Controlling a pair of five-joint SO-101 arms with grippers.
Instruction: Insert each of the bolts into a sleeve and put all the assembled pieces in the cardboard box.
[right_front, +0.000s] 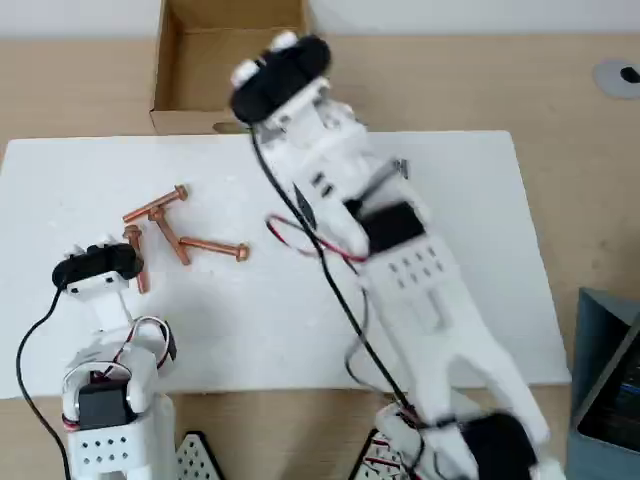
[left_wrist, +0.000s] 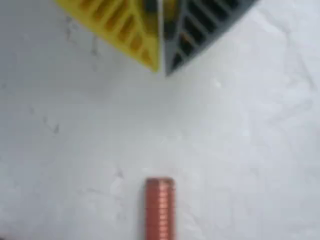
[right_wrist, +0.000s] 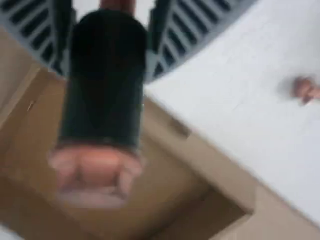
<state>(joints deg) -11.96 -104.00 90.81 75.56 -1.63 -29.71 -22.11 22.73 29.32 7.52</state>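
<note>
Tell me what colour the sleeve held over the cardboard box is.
Black sleeve; the right wrist view shows it best.

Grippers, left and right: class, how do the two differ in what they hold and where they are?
The left gripper is shut on nothing; the right gripper is shut on a black sleeve with a bolt in it. The left gripper is over the white board, near a bare bolt; the right gripper is over the cardboard box. Both are shut.

Probably a robotics lab bench: small robot arms (right_front: 400, 260) over a white mat (right_front: 240, 320) on a wooden table (right_front: 60, 90).
</note>
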